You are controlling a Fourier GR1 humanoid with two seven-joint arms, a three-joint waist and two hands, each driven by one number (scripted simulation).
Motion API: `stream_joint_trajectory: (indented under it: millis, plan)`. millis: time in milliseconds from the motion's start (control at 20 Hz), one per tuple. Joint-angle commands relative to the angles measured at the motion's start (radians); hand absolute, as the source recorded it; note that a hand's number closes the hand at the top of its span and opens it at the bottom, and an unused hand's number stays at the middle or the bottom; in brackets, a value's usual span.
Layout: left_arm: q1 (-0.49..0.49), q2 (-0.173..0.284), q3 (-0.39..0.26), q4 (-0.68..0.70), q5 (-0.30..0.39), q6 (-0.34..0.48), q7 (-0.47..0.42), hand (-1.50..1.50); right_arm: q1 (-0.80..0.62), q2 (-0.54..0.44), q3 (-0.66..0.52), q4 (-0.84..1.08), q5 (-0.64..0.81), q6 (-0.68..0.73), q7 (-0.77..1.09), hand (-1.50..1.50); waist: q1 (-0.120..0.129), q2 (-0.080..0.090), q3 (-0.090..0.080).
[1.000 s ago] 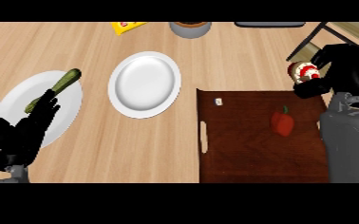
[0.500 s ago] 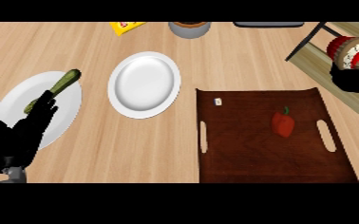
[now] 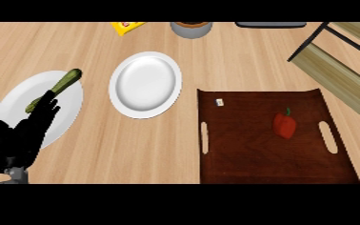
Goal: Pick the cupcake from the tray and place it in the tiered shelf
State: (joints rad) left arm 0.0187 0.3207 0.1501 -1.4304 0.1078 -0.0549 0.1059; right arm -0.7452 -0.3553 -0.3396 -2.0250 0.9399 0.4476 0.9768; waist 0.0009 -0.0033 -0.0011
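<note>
The left hand rests at the lower left edge, fingers straight and relaxed, holding nothing, and covers part of a white plate bearing a green vegetable. Well to its right lies the dark brown tray with a red pepper and a small white tag. Farther off stands the tiered shelf, cut by the edge; no cupcake or right hand shows.
</note>
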Motion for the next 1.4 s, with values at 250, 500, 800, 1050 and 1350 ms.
stream_joint_trajectory:
  millis: [250,500,800,1050,1350]
  plan:
    - [0.009,-0.002,0.005,-0.036,-0.001,-0.004,0.039,0.00,-0.152,-0.191,-0.034,0.178,0.028,0.189,0.061,1.50,0.002,0.000,0.000]
    - [0.063,-0.013,0.007,-0.059,-0.009,-0.023,-0.007,0.00,-0.175,-0.218,-0.050,0.311,0.052,0.111,0.004,1.50,0.008,0.002,0.001]
    - [-0.020,-0.041,-0.007,0.022,-0.046,0.008,-0.007,0.00,-0.199,-0.342,-0.059,0.573,0.117,0.002,-0.137,1.50,0.006,0.006,0.000]
    - [0.025,-0.025,0.002,-0.043,-0.042,-0.020,0.004,0.00,-0.148,-0.372,-0.072,0.720,0.135,-0.145,-0.243,1.50,0.011,0.006,0.001]
    - [-0.040,-0.010,0.031,0.019,-0.038,-0.030,0.014,0.00,-0.159,-0.403,-0.140,0.883,0.103,-0.296,-0.320,1.50,0.008,0.007,0.001]
